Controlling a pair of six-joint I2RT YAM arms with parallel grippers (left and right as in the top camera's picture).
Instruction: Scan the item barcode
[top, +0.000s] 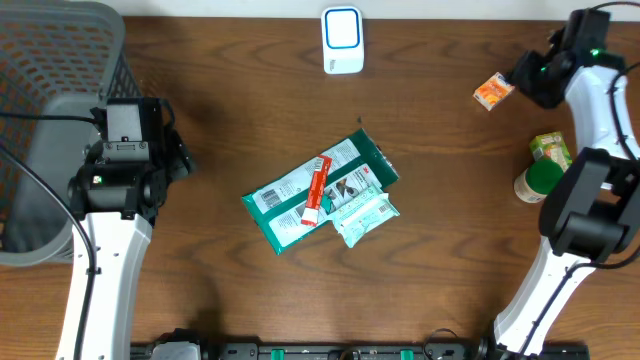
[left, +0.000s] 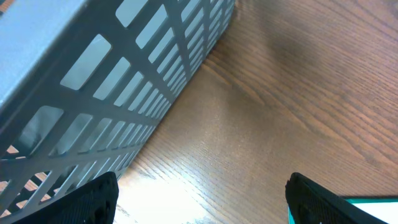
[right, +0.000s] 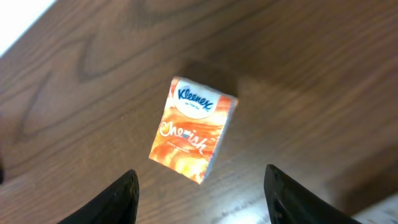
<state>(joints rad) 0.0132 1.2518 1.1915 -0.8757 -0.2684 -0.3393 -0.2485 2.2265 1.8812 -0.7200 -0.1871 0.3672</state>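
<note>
The small orange Kleenex tissue pack (right: 193, 129) lies flat on the wood, well right of the white-and-blue scanner (top: 342, 40). My right gripper (right: 199, 186) hangs nearest, jaws parted and empty, the pack just ahead of its gap with its long axis slightly askew. My left gripper (left: 202, 199), far left of the scanner, gapes empty too.

Wood-grain surface (top: 450, 200), faint satin sheen. Grey plastic lattice basket (left: 43, 43), matt. Orange tissue pack (right: 193, 130) in glossy, smooth film wrap.
</note>
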